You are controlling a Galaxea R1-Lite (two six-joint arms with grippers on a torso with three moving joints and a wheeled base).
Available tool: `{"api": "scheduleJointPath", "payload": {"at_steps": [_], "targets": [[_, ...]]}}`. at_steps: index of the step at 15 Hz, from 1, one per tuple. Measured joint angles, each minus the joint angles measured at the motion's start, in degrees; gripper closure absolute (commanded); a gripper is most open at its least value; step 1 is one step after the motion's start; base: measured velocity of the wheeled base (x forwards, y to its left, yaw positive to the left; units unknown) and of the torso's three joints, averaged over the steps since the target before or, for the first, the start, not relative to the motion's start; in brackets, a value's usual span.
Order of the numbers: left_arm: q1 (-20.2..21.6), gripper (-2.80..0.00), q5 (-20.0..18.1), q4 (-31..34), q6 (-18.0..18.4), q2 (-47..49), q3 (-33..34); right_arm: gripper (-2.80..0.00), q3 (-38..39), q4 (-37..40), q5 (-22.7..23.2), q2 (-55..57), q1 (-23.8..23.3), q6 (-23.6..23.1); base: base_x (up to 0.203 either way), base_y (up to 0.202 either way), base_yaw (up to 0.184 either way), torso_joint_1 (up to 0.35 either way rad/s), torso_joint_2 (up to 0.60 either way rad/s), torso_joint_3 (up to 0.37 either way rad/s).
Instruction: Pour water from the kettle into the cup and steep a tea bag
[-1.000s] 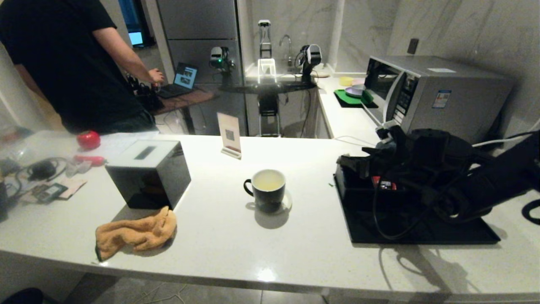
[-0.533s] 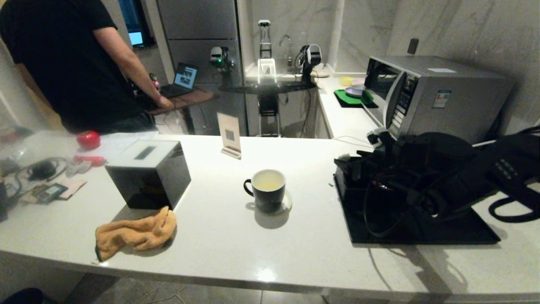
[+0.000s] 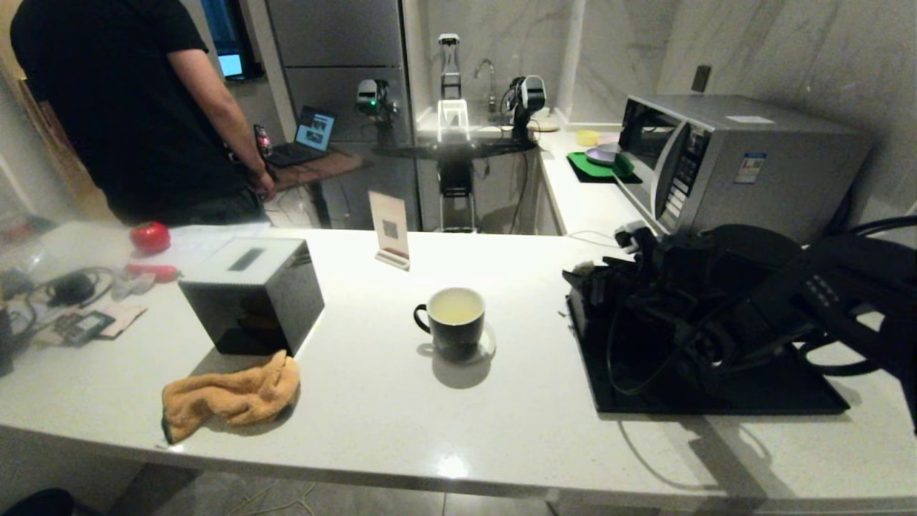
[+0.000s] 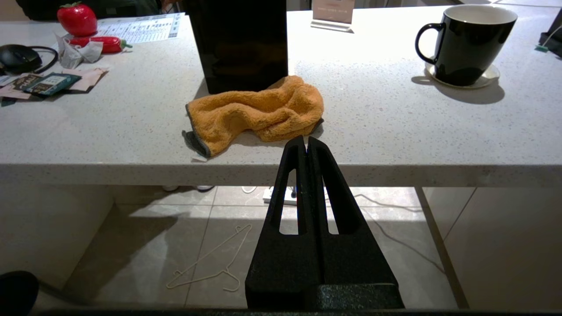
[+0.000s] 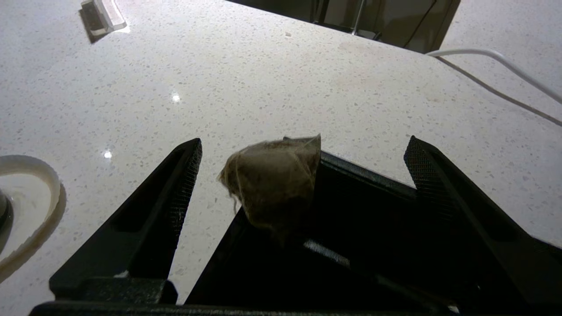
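A big white speckled counter fills the lower half of the head view. The cup, a small black mug, stands near the middle of it on a little pale coaster, and the water inside looks pale yellow. At the right, a flat black tray lies on the counter, and the right arm reaches over it.

In the right wrist view, the right gripper has its two fingers spread wide and holds nothing. The tea bag sits between the fingers, on the corner of a black box.

The left gripper is pressed shut and is held higher than the counter top, over a tiled floor.

At the left of the head view stand a black box with a white top and an orange cloth. A silver microwave is at the upper right. A person in a black shirt stands at the upper left.
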Motion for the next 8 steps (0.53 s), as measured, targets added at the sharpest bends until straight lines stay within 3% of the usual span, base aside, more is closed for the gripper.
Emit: {"api": "scheduleJointPath", "payload": {"at_steps": [8], "targets": [[0.0, 0.00, 0.0, 0.0, 0.0, 0.0, 0.0, -2.80, -3.2, -0.1, 0.0, 2.4, 0.0, 0.0, 0.000, 0.000, 0.000, 0.000, 0.00, 0.000]]}}
